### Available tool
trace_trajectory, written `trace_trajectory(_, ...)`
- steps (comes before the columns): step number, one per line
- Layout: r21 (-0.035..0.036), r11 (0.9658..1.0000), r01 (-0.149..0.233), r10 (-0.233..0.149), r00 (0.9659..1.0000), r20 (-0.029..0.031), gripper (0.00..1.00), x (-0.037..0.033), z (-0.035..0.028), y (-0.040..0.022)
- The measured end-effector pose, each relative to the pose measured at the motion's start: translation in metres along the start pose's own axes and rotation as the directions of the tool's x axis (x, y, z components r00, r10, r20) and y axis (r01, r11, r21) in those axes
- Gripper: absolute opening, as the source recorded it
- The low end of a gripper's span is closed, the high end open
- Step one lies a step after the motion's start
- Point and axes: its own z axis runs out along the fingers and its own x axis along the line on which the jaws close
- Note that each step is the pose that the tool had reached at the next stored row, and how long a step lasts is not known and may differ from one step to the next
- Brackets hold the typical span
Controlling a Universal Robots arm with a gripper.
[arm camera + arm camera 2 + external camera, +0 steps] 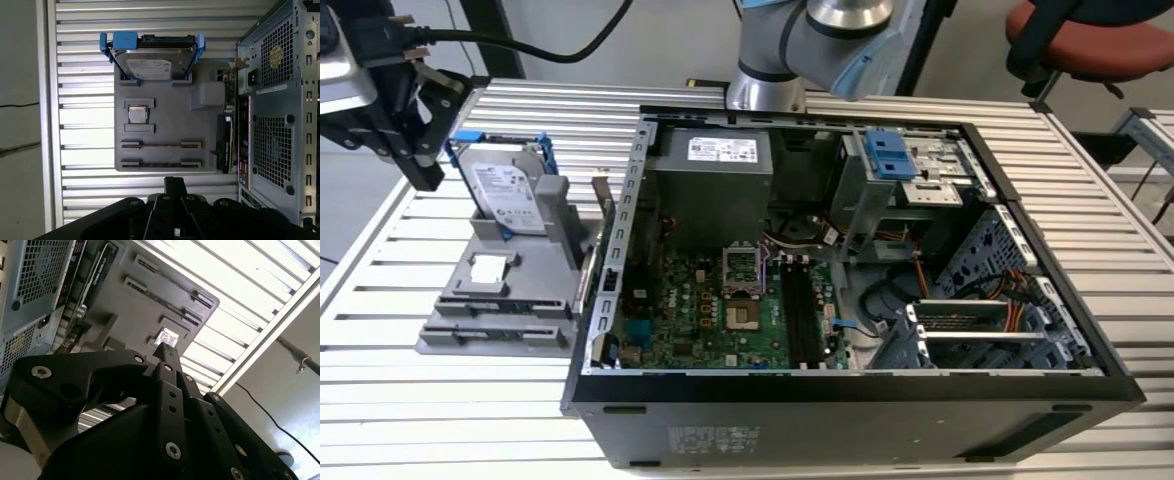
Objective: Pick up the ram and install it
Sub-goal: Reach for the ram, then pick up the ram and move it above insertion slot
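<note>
Ram (161, 145), edge-up in grey holder (167, 120), looks light, stiff, fragile; pinch its faces mid-length; gripper (175, 182) fingers closed, empty.

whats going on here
A robot arm is working beside an open PC case. Its gripper hangs shut and empty by the grey holder next to the case. The ram sits on edge in that holder, near the hard drive. Nothing is picked up yet.
</note>
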Motion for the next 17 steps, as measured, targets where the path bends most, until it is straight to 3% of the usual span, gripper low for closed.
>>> trace_trajectory(4, -0.001, 0.9974, 0.072, -0.072, 0.9974, -0.0026, 0.0, 0.0, 0.0, 0.0)
trace_trajectory(8, -0.0017, 0.9897, 0.143, -0.143, 0.9897, -0.0052, 0.0, 0.0, 0.0, 0.0)
trace_trajectory(12, -0.0001, 0.9767, 0.215, -0.215, 0.9767, -0.0083, 0.0, 0.0, -0.0006, 0.0)
trace_trajectory(17, 0.0074, 0.9536, 0.301, -0.301, 0.9535, -0.0136, 0.0, 0.0002, -0.0022, 0.0)
